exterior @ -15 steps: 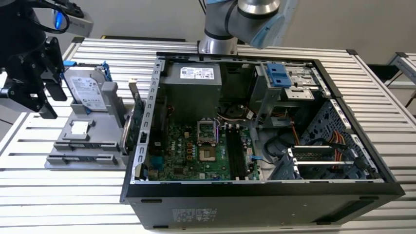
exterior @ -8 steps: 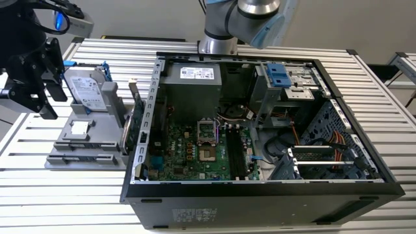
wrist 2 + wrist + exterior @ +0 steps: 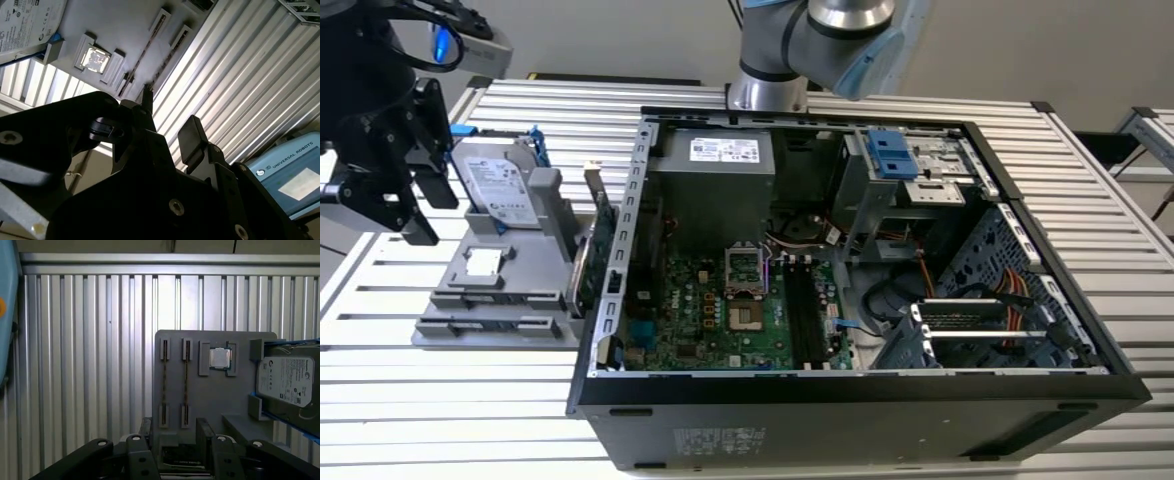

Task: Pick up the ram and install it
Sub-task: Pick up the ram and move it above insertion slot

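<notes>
While the ram [image 3: 186,382] stands on edge in the grey holder [image 3: 215,400] (beside a twin stick [image 3: 164,382]), the gripper [image 3: 175,436] hovers near it, fingers [image 3: 204,430] apart and empty. Neither pickup nor installation is done.

Slatted metal table [image 3: 454,400] — silver, grey wall [image 3: 614,35]

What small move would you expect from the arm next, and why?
Probably a short descent toward the ram sticks: the gripper is open and empty, hanging clear of the gray holder where both stand in their slots, untouched.
</notes>
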Controlling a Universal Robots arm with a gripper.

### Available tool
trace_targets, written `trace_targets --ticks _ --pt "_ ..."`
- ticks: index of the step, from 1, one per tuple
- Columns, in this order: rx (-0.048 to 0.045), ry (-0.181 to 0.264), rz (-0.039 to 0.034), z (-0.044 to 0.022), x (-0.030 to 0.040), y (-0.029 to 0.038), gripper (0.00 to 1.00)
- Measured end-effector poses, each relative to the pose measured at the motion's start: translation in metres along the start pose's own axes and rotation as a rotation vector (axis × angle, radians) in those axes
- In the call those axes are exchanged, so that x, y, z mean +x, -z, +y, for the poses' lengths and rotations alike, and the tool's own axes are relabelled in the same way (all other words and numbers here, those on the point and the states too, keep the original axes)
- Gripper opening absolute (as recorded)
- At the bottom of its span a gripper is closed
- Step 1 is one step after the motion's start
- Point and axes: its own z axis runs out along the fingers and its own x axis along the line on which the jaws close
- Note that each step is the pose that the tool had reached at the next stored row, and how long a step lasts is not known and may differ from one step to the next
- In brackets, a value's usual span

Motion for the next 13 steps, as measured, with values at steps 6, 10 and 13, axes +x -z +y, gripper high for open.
trace_targets --ticks 6,10,13 --pt "0.0219 0.000 -0.0004 0.0049 -0.0016 -0.0028 1.00" --pt "0.0217 0.000 -0.0002 0.0083 -0.0031 -0.0043 1.00" --pt "0.0218 0.001 -0.0002 0.0099 -0.0034 -0.0060 1.00"
